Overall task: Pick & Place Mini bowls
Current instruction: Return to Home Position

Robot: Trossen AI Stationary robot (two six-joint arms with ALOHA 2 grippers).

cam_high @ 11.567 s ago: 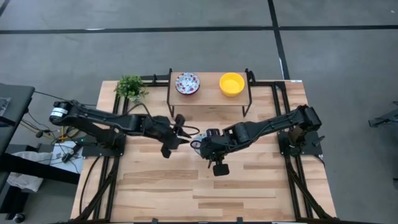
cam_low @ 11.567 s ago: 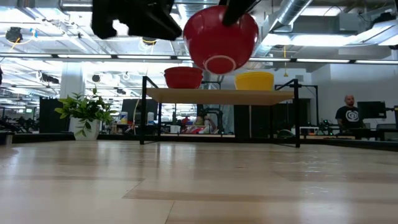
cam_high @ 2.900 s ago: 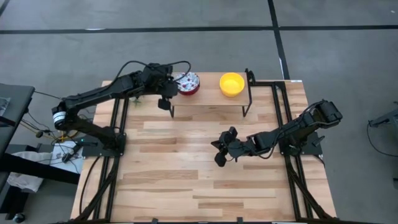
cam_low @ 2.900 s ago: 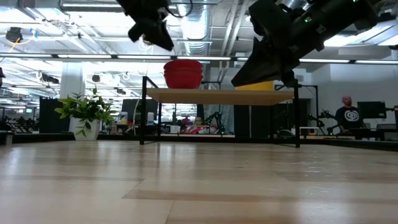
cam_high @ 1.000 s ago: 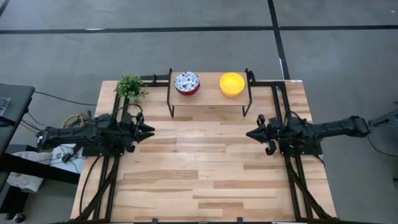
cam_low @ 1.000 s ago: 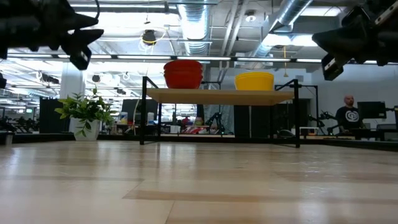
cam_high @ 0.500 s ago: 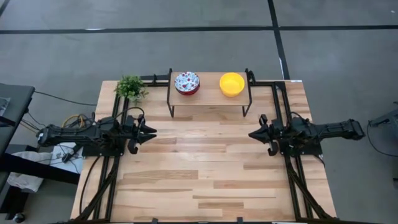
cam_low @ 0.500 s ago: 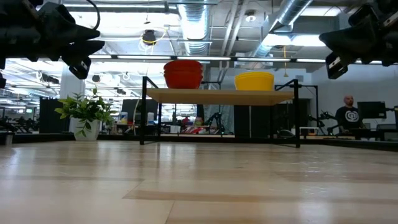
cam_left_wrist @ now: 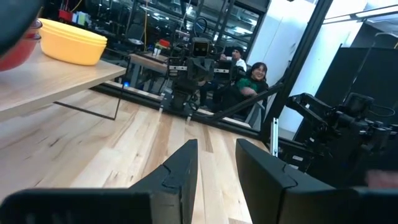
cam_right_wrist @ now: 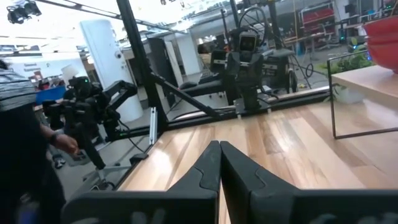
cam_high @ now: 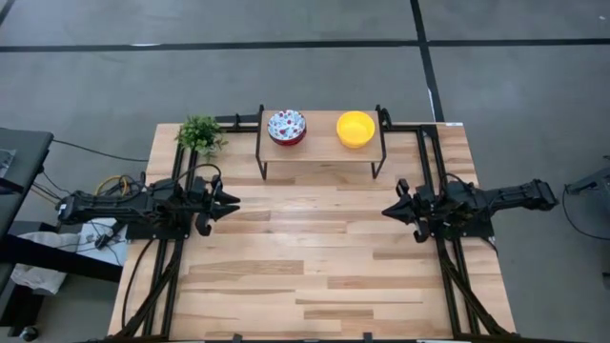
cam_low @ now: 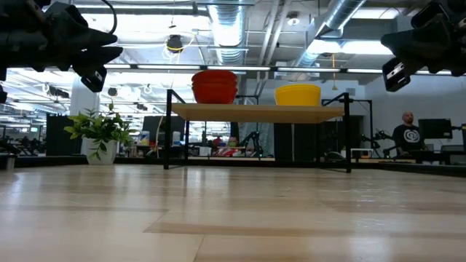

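Note:
On the raised shelf [cam_high: 322, 148] at the table's far side stand the mini bowls: a speckled bowl with a red outside [cam_high: 287, 127], which the low view shows as a red stack [cam_low: 215, 86], and a yellow bowl [cam_high: 355, 129] to its right. My left gripper [cam_high: 232, 202] hovers level over the table's left edge, pointing right, open and holding nothing; its wrist view shows the yellow bowl [cam_left_wrist: 71, 42] at the upper left. My right gripper [cam_high: 386, 211] hovers level over the right edge, pointing left, shut on nothing.
A small green plant [cam_high: 200, 133] stands at the far left corner, beside the shelf. The shelf rests on thin black legs [cam_low: 169, 127]. The wooden table top [cam_high: 305, 257] lies bare between the two arms. People sit in the room beyond the table [cam_left_wrist: 252, 73].
My left gripper has drawn back to the table's left edge and then kept still. A red bowl that was held in the air now stands in the stack on the shelf; the yellow bowl has not moved.

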